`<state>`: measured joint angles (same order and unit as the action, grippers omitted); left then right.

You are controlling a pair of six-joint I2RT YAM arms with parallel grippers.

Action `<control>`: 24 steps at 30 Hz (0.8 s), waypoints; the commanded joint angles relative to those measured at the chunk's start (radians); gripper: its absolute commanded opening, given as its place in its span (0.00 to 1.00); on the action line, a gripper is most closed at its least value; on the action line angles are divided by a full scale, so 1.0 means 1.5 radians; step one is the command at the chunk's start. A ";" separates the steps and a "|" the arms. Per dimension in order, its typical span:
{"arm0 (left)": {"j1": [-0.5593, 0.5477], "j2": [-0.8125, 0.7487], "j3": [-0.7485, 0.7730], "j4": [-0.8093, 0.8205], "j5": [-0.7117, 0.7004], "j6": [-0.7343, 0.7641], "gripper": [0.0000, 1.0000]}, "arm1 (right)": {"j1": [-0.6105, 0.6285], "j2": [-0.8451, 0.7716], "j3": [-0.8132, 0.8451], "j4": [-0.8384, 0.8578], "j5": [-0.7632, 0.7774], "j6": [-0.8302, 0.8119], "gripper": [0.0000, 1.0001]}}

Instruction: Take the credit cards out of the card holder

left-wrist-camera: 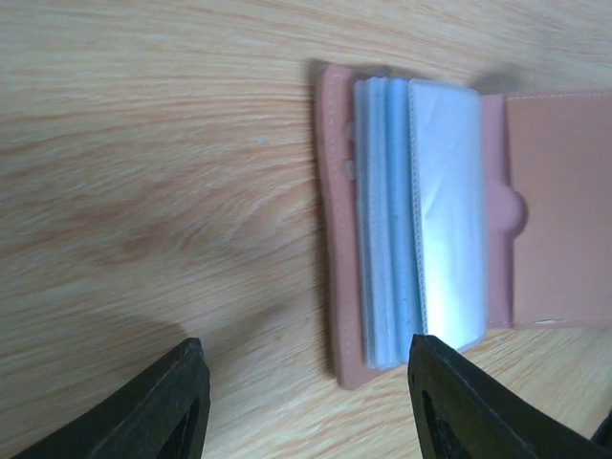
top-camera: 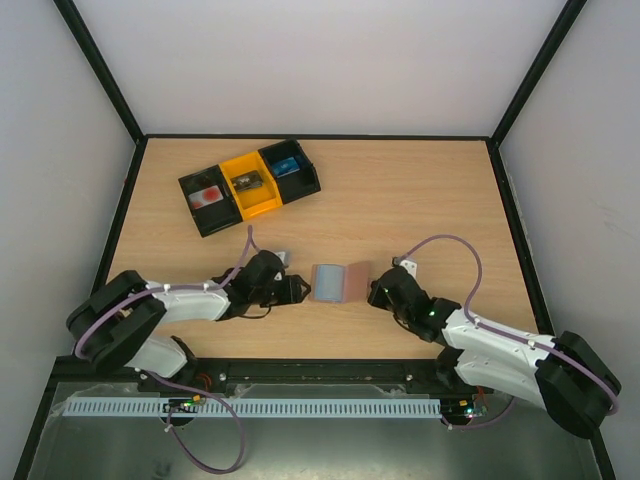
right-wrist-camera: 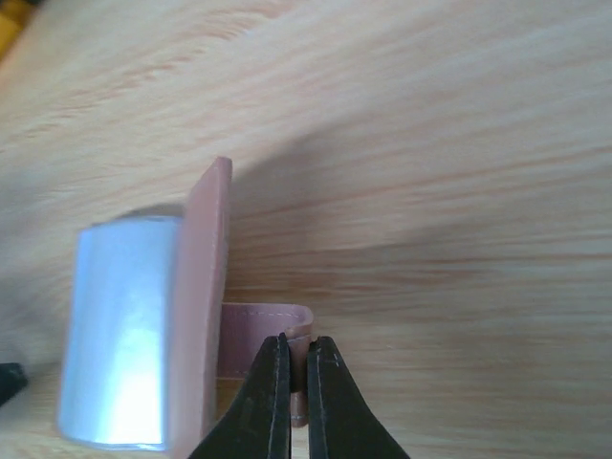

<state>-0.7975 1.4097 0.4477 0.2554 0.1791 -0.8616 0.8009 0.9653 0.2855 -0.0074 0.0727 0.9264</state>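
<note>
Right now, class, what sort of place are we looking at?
Probably a robot test bench: a pale wooden table boxed in by plain white walls on a black frame, with two white-and-black robot arms bolted along its near edge.

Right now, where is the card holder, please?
The card holder lies open, front centre in the top view, between left gripper and right gripper.

On the pale wooden table (top-camera: 420, 200) a small, flat, pinkish-brown leather-like folding card holder (top-camera: 341, 283) lies open, its greyish-blue inside facing up. The left gripper (top-camera: 299, 289) sits just beside its left edge and the right gripper (top-camera: 377, 294) at its right edge (contact is too small to judge). A row of black and yellow plastic bins (top-camera: 258, 209) stands well apart, toward the far left corner.
</note>
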 commanded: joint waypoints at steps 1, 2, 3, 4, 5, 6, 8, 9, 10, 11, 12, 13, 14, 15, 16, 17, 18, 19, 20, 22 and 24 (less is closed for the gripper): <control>0.000 0.041 0.012 0.073 0.032 -0.011 0.59 | 0.001 -0.005 -0.021 -0.043 0.061 0.045 0.02; 0.001 0.053 0.016 0.085 0.034 -0.012 0.59 | 0.002 -0.005 -0.023 -0.045 0.067 0.049 0.02; 0.001 0.069 0.021 0.091 0.035 -0.013 0.58 | 0.002 -0.008 -0.028 -0.042 0.070 0.052 0.02; 0.000 0.082 0.027 0.097 0.030 -0.012 0.56 | 0.002 -0.008 -0.036 -0.034 0.077 0.053 0.02; 0.001 0.096 0.033 0.102 0.024 -0.013 0.55 | 0.001 -0.008 -0.043 -0.024 0.085 0.057 0.02; 0.001 0.112 0.040 0.106 0.018 -0.014 0.53 | 0.001 -0.005 -0.048 -0.015 0.091 0.057 0.02; 0.001 0.144 0.057 0.118 0.032 -0.013 0.51 | 0.000 0.003 -0.053 -0.005 0.095 0.057 0.02; 0.000 0.155 0.063 0.127 0.040 -0.014 0.51 | 0.000 0.007 -0.056 -0.001 0.096 0.057 0.02; 0.000 0.164 0.065 0.137 0.049 -0.017 0.51 | 0.001 0.008 -0.060 0.004 0.095 0.058 0.02; 0.000 0.168 0.065 0.152 0.057 -0.021 0.51 | 0.000 0.011 -0.063 0.006 0.095 0.058 0.02; 0.000 0.171 0.064 0.165 0.067 -0.024 0.51 | 0.000 0.011 -0.066 0.008 0.094 0.059 0.02; 0.000 0.173 0.064 0.174 0.076 -0.028 0.50 | 0.000 0.012 -0.069 0.010 0.094 0.060 0.02; 0.001 0.173 0.064 0.185 0.089 -0.031 0.50 | 0.000 0.012 -0.070 0.011 0.093 0.060 0.02; 0.000 0.173 0.065 0.198 0.105 -0.036 0.48 | 0.000 0.012 -0.072 0.012 0.091 0.060 0.02; 0.000 0.172 0.065 0.210 0.122 -0.044 0.46 | 0.000 0.011 -0.074 0.013 0.088 0.060 0.02; 0.000 0.171 0.065 0.222 0.141 -0.053 0.44 | 0.000 0.010 -0.076 0.016 0.083 0.060 0.02; 0.000 0.170 0.065 0.231 0.156 -0.062 0.41 | 0.000 0.009 -0.078 0.020 0.080 0.059 0.02; -0.002 0.166 0.064 0.239 0.168 -0.069 0.37 | 0.001 0.006 -0.080 0.025 0.076 0.059 0.03; -0.003 0.162 0.064 0.241 0.176 -0.073 0.33 | 0.000 0.004 -0.082 0.030 0.075 0.059 0.03; -0.006 0.154 0.064 0.240 0.178 -0.078 0.26 | 0.000 -0.002 -0.084 0.036 0.070 0.056 0.03; -0.008 0.150 0.064 0.237 0.178 -0.078 0.17 | 0.000 -0.006 -0.082 0.038 0.066 0.050 0.03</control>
<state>-0.7982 1.6569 0.5434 0.5632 0.3862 -0.9611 0.8005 0.9730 0.1753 0.0132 0.1635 1.0000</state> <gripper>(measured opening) 0.240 0.031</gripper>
